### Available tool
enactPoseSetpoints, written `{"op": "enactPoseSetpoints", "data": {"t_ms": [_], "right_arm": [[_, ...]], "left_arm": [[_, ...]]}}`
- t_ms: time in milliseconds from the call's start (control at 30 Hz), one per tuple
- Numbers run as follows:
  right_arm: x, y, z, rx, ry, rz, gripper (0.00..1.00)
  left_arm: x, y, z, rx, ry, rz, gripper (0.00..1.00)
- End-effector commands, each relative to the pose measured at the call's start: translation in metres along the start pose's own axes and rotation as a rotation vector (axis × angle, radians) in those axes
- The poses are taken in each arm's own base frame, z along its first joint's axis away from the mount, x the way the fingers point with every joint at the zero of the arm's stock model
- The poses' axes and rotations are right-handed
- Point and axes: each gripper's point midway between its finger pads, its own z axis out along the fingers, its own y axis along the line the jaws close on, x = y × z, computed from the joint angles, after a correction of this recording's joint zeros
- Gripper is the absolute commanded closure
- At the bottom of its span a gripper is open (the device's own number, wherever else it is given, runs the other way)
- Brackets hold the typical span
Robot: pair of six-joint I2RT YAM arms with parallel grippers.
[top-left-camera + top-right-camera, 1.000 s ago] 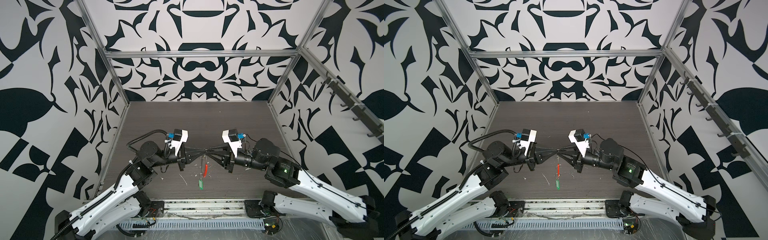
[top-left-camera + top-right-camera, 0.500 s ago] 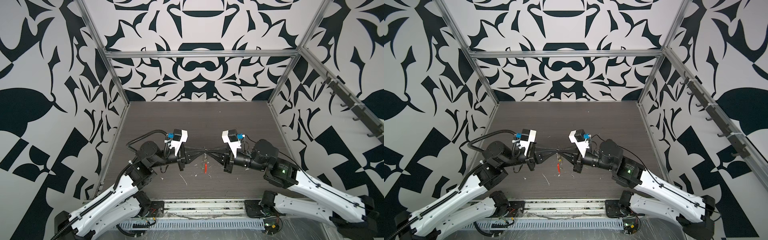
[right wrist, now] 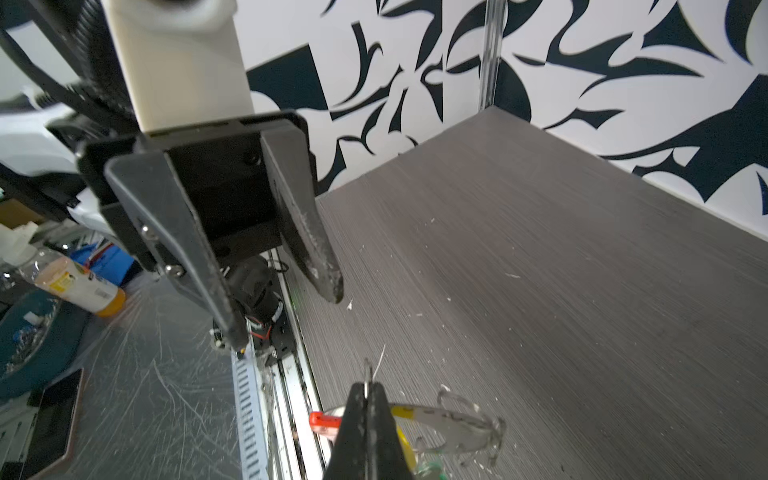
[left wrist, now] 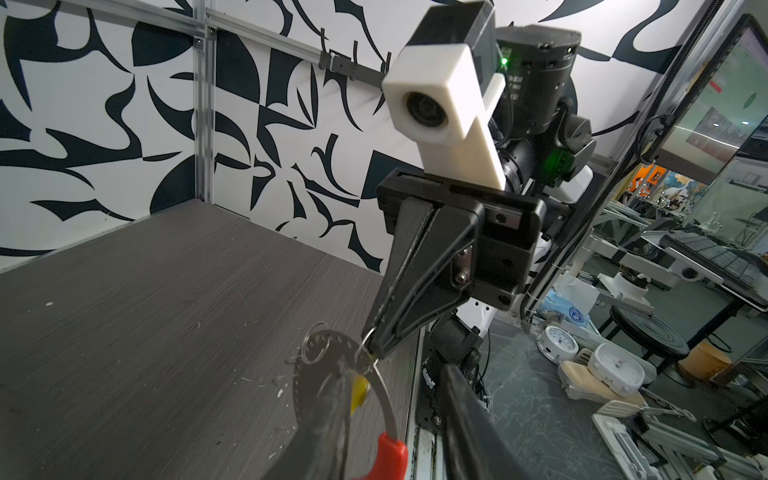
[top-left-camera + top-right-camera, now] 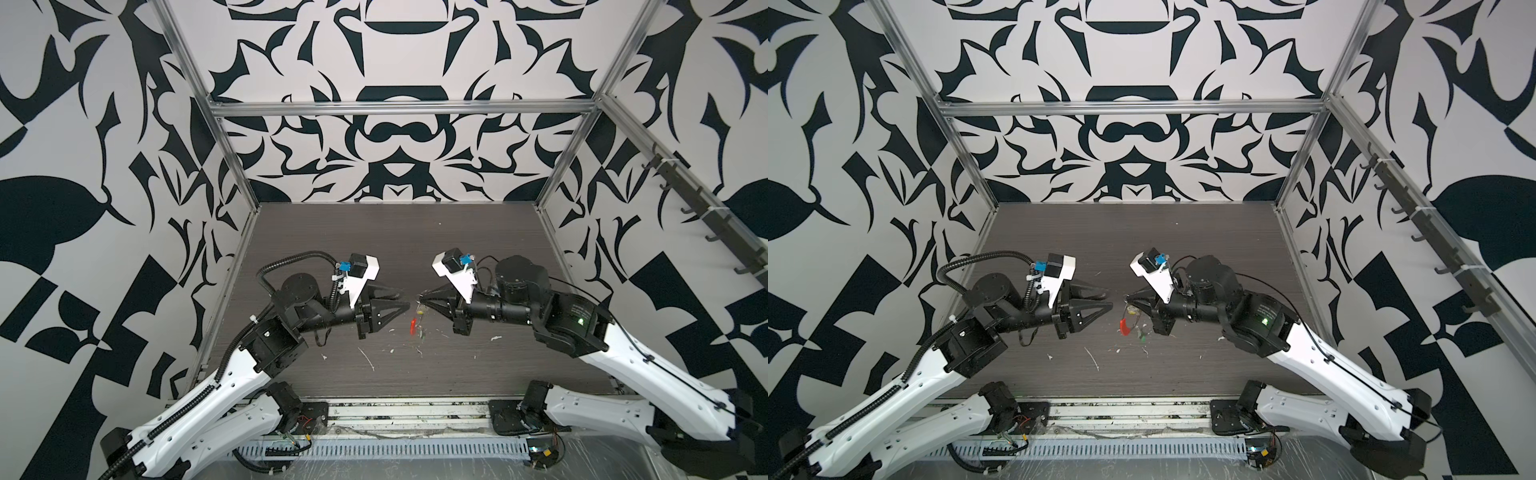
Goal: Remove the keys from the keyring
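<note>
- The right end effector [image 4: 372,351] is closed on the thin wire of the keyring [image 4: 390,405], pinching it at the very fingertips and holding it in the air between the two arms, over the front half of the tabletop [image 5: 395,249]
- The left end effector [image 5: 407,298] stands open and empty, just beside the ring but not touching it
- Below the grip hang the red sleeve [image 5: 412,325], the brass key [image 5: 1132,309] and, lowest, the green tag [image 5: 1143,338] — both look to us to be on the loop, though the wrist views blur them
- We judge the step in hand to be a re-grip: one arm anchors the ring and the other is free to take a key, so no key is off yet
- The next move calls for a fine pinch on a small dangling piece, then sliding it along the wire to the loop's opening — with the right grip firm enough that the wire does not twist or slip
- We can read no writing: the tag's label is too small, the white print on the motor housing [image 4: 515,85] is illegible, and so is the label of the bottle [image 3: 79,286] outside the cell
</note>
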Motion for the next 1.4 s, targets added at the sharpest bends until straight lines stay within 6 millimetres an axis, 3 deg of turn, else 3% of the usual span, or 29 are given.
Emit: {"op": "enactPoseSetpoints", "data": {"t_ms": [0, 200, 700, 933, 1033, 1233, 1367], "right_arm": [[0.003, 0.005, -0.006, -0.017, 0.074, -0.048, 1.0], [0.0, 0.006, -0.005, -0.027, 0.109, -0.05, 1.0], [-0.007, 0.01, -0.003, -0.044, 0.095, -0.042, 1.0], [-0.007, 0.009, 0.001, -0.051, 0.102, -0.038, 1.0], [-0.008, 0.009, 0.003, -0.054, 0.096, -0.026, 1.0], [-0.019, 0.008, 0.004, -0.046, 0.029, -0.007, 1.0], [-0.029, 0.008, -0.006, -0.027, -0.071, -0.021, 0.74]], "left_arm": [[0.01, 0.002, 0.005, 0.012, 0.062, 0.0, 0.63], [0.019, 0.008, 0.015, 0.025, 0.095, -0.007, 0.7], [0.025, 0.008, 0.022, 0.063, 0.117, -0.017, 0.71], [0.022, 0.005, 0.02, 0.07, 0.102, -0.003, 0.85], [0.02, 0.005, 0.02, 0.068, 0.089, 0.003, 0.99], [0.015, 0.009, 0.018, 0.043, 0.034, 0.025, 1.0], [0.009, 0.01, 0.013, 0.014, -0.009, 0.047, 1.0]]}}
